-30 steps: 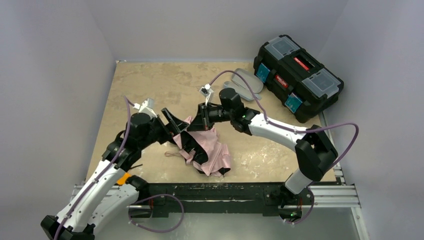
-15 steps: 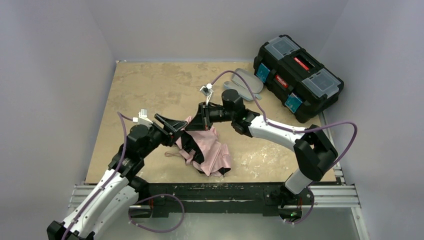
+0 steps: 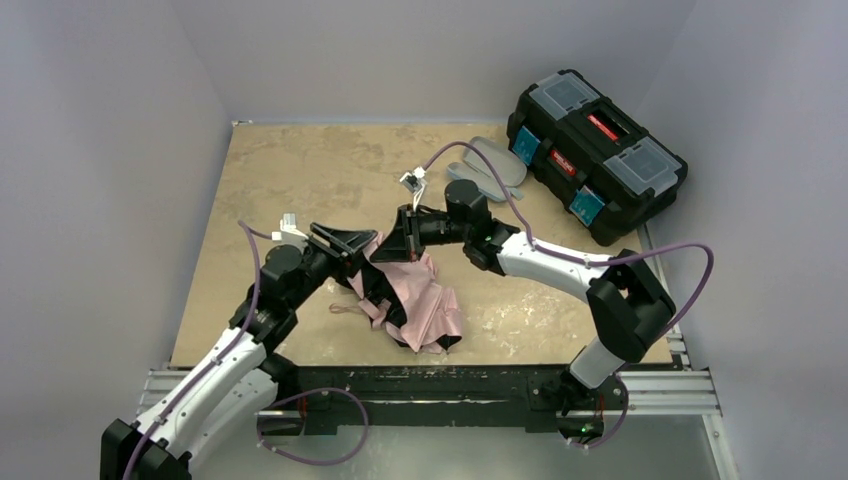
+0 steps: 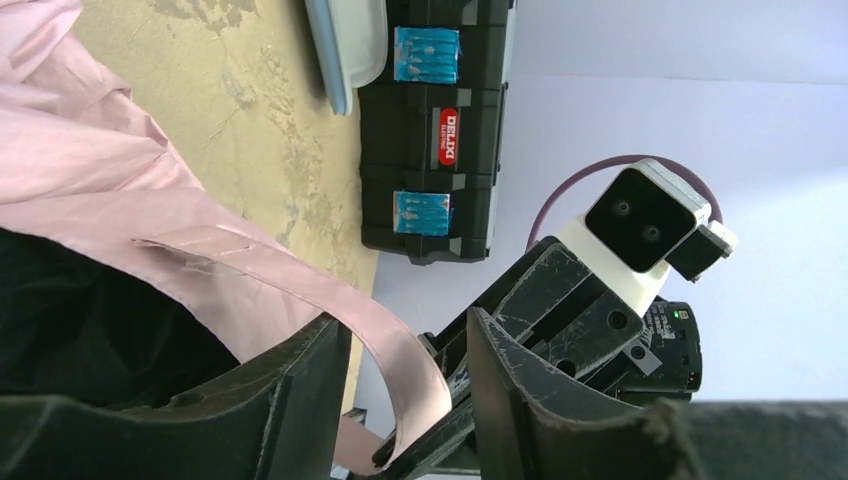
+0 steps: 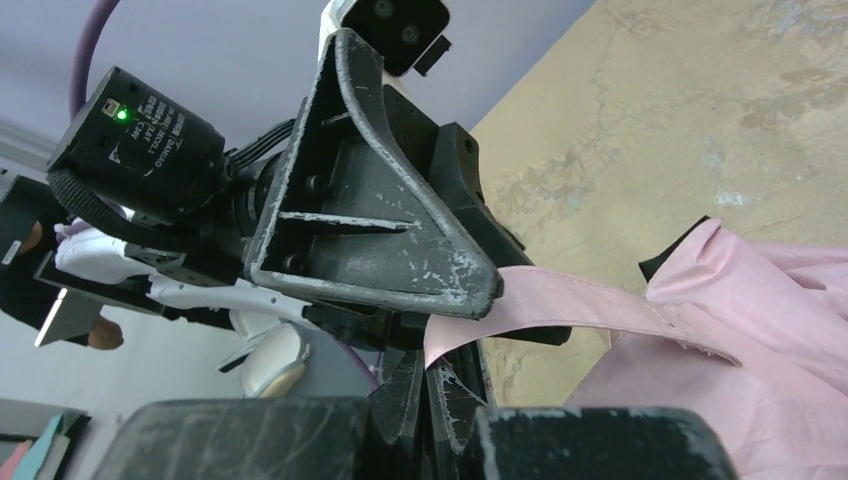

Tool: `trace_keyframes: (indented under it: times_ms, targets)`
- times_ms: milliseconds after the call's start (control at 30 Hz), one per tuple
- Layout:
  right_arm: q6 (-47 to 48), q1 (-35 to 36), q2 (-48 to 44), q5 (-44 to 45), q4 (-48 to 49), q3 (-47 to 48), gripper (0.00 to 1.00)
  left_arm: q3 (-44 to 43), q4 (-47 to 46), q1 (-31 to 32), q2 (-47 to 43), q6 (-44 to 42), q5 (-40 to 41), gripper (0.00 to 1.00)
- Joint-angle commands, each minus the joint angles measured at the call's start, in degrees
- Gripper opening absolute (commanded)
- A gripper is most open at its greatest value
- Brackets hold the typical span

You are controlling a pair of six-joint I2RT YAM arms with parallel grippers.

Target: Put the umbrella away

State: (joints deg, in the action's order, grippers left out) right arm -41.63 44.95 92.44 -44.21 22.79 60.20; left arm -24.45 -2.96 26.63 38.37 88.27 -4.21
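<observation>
Pink umbrella strap (image 4: 300,285) within left hand (image 4: 405,390), right hand (image 5: 430,385) pinching

Worn tan tabletop closed in by plain lilac-grey walls, under soft, even light.

The mottled, scuffed tabletop (image 3: 300,170) spreads out on every side of the jaws of the left gripper (image 3: 362,243) and the right gripper (image 3: 388,247), which meet near its middle. Bare walls (image 3: 420,50) rise beyond the jaws and to either side of them. Well beyond the right gripper's jaws, at the far right corner, a black toolbox (image 3: 597,150) with a red label, clear-lidded compartments and teal latches sits askew. On the near side of the jaws, a rail frame (image 3: 450,385) of black and aluminium bars edges the table. Shadows are faint.
</observation>
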Motion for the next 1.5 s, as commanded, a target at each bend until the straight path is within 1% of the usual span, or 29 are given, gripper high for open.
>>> trace_keyframes:
  times_ms: [0, 33, 67, 100, 133, 167, 267, 300, 367, 433, 533, 600, 667, 733, 833, 900, 933, 1067, 1133, 1267, 1367, 1467]
  targets:
    - [-0.2, 0.0, -1.2, -1.7, 3.4, -0.8, 0.00, -0.4, -5.6, -0.3, 1.3, 1.3, 0.6, 0.41]
    - [-0.3, 0.0, -1.2, -1.8, 3.5, -0.8, 0.00, -0.6, -5.1, -0.3, 1.4, 1.2, 0.7, 0.38]
    - [-0.2, 0.0, -1.2, -1.8, 3.6, -0.9, 0.00, -0.8, -5.0, -0.3, 1.5, 1.0, 0.8, 0.30]
    - [-0.1, 0.0, -1.3, -1.9, 3.6, -0.9, 0.00, -1.0, -4.6, -0.3, 1.5, 0.8, 0.8, 0.20]
    - [-0.1, 0.0, -1.3, -1.9, 3.6, -1.0, 0.00, -1.3, -4.3, -0.3, 1.6, 0.5, 0.9, 0.06]
    - [-0.1, 0.0, -1.4, -1.8, 3.6, -1.1, 0.00, -1.7, -3.3, -0.3, 1.6, 0.2, 0.9, 0.00]
    - [0.4, -0.1, -1.8, -0.9, 2.5, -1.1, 0.00, -3.5, 0.3, -0.3, 1.5, -2.1, 1.6, 0.00]
    - [0.8, -0.1, -1.9, -0.2, 1.4, -0.8, 0.08, -4.1, 1.7, -0.3, 1.4, -3.0, 2.0, 0.00]
    - [3.5, -0.4, -2.8, 2.6, -4.7, 0.4, 0.34, -5.1, 5.4, -0.3, 0.8, -5.4, 2.9, 0.00]
    - [7.0, -0.7, -4.3, 8.0, -12.7, 2.3, 0.52, -5.6, 7.7, -0.3, 0.0, -7.8, 3.9, 0.00]
    - [10.8, -0.8, -5.7, 15.3, -24.4, 5.9, 0.70, -5.6, 9.4, -0.3, -0.8, -10.7, 5.9, 0.00]
    - [11.4, -0.8, -6.4, 19.7, -30.8, 7.8, 0.79, -5.6, 9.8, -0.3, -0.7, -12.2, 6.1, 0.00]
    - [10.2, -0.9, -7.5, 23.0, -34.6, 8.7, 0.87, -5.4, 9.7, -0.3, 0.0, -13.5, 6.0, 0.00]
    - [6.6, -0.9, -8.4, 29.3, -39.5, 9.8, 0.97, -4.8, 8.2, -0.3, 1.1, -14.8, 5.8, 0.00]
    - [1.4, -0.9, -6.9, 39.3, -49.9, 12.9, 0.99, -4.5, 5.9, -0.3, 2.5, -16.4, 5.3, 0.00]
    - [-0.1, -0.9, -4.7, 40.7, -55.6, 15.1, 0.99, -5.1, 5.4, -0.3, 3.4, -17.8, 5.3, 0.00]
    - [-1.0, -0.9, -4.2, 41.1, -56.7, 15.2, 0.99, -5.5, 5.3, -0.3, 3.9, -18.8, 5.3, 0.00]
    - [-6.5, -0.9, -3.5, 42.3, -57.2, 13.3, 0.99, -7.3, 5.8, -0.3, 5.4, -23.6, 5.6, 0.00]
    - [-10.1, -0.9, -2.3, 44.0, -59.0, 13.7, 0.99, -7.8, 5.7, -0.3, 5.9, -25.7, 5.6, 0.00]
    - [-15.0, -0.9, 0.7, 42.4, -58.9, 13.8, 0.99, -8.5, 5.6, -0.3, 6.8, -29.4, 5.4, 0.00]
    - [-18.8, -0.7, 3.0, 39.2, -56.6, 12.7, 0.99, -9.2, 5.6, -0.3, 8.0, -32.0, 5.7, 0.00]
    - [-20.1, -0.7, 6.6, 35.3, -54.3, 12.5, 0.99, -9.4, 5.3, -0.3, 9.5, -33.7, 5.9, 0.00]
